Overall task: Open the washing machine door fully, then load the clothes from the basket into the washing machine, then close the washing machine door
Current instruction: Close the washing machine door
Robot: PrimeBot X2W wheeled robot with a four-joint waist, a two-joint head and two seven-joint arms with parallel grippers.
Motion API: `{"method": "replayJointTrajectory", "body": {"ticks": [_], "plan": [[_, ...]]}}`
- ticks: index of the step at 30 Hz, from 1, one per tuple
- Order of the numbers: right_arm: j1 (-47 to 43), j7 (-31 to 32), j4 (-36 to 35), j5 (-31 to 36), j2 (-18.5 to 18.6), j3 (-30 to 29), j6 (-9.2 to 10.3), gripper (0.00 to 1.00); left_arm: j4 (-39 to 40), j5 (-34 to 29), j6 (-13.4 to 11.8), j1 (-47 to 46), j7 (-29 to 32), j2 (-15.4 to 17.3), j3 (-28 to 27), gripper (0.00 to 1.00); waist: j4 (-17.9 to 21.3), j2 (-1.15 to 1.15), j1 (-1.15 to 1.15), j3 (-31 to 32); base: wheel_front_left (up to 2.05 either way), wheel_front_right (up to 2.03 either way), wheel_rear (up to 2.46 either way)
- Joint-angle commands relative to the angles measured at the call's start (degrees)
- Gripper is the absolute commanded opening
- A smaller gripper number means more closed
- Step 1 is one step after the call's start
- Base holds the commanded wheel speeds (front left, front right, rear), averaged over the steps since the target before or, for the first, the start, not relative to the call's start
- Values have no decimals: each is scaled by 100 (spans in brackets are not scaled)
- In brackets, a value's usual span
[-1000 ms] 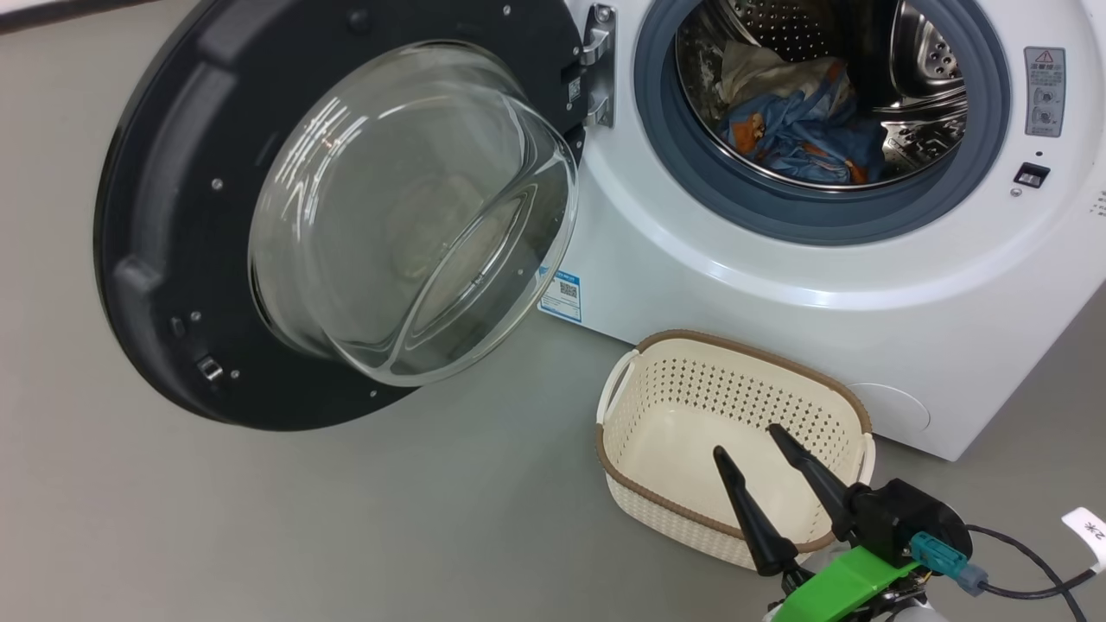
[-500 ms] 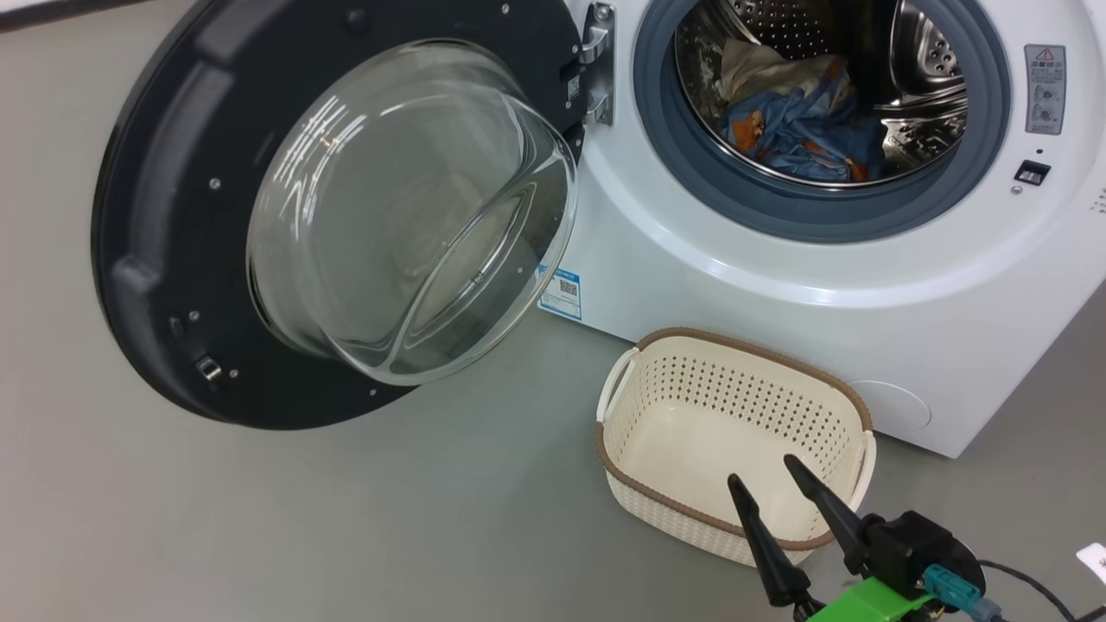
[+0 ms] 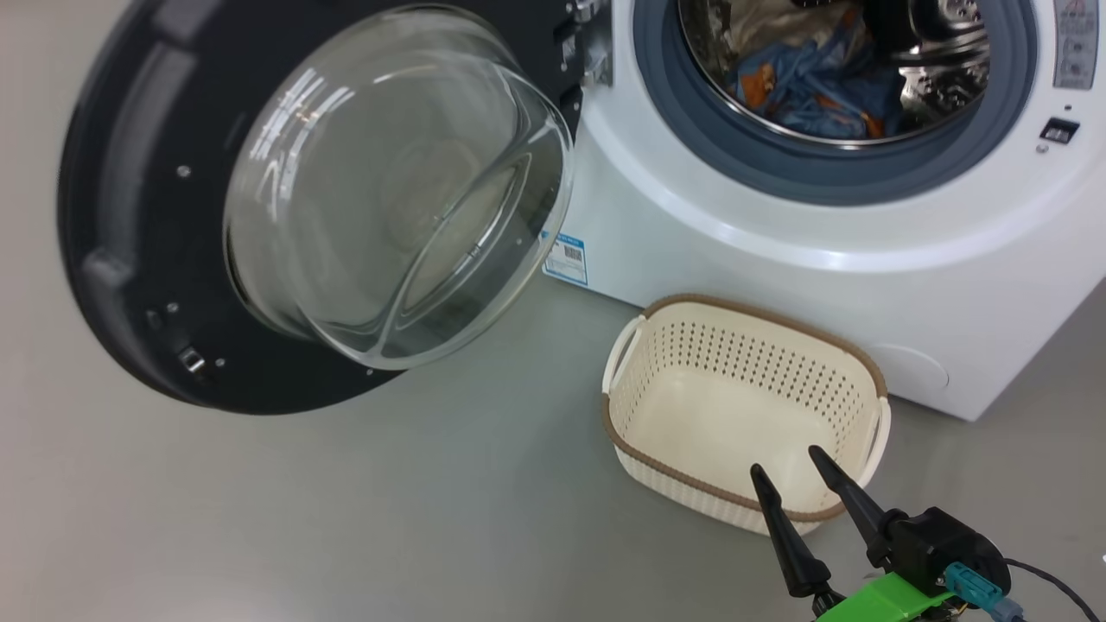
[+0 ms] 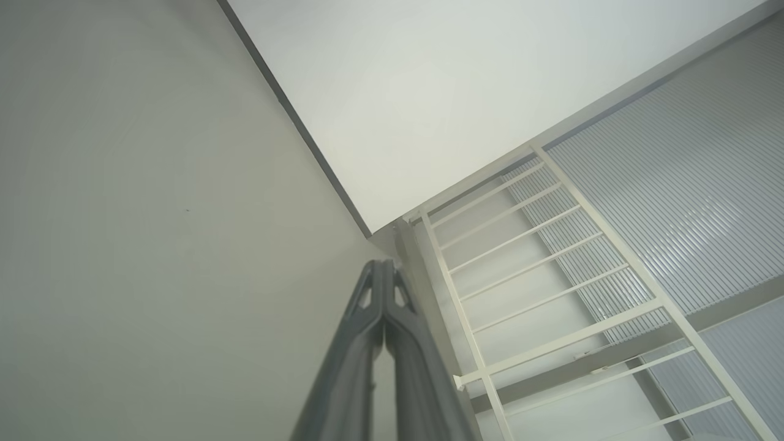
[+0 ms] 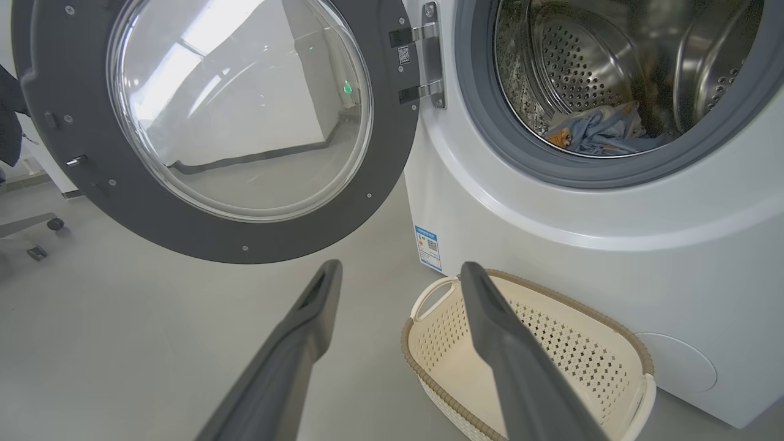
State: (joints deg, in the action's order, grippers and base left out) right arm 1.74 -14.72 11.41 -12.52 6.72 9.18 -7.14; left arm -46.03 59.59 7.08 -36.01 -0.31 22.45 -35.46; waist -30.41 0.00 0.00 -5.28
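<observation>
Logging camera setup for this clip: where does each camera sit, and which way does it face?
Head view: on the head, looking forward and down at the washer, its open door and the basket; the right gripper, open, shows at lower right.
Left wrist view: on the left wrist, looking along the shut left gripper at a white barred frame.
Right wrist view: on the right wrist, low, facing door, washer and basket past the right gripper.
Shared: head and right wrist views both show door, basket and the clothes in the washer.
</observation>
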Motion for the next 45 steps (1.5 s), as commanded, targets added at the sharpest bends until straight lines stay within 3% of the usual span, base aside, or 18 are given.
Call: {"method": "replayJointTrajectory", "body": {"ticks": [1,19,27,37,45], "plan": [[59,-28,-173,96,1,129,-35,100,109,87,39,-133,77,481,-16,0,117,0,0,-202,0,0,0],[448,-28,-191,310,34,55,-35,100,-134,1106,40,-454,593,1011,-56,0,972,0,0,-1084,0,0,0],[432,-28,-203,332,34,-13,-35,100,-333,1558,40,-611,1191,1134,37,0,1071,0,0,-1137,0,0,0],[425,-28,-190,335,85,-19,-35,100,-213,2076,40,-437,2205,961,347,0,941,0,0,-1039,0,0,0],[427,-28,-165,292,120,33,-35,100,-78,2456,40,-335,2683,753,395,0,892,0,0,-942,0,0,0]]}}
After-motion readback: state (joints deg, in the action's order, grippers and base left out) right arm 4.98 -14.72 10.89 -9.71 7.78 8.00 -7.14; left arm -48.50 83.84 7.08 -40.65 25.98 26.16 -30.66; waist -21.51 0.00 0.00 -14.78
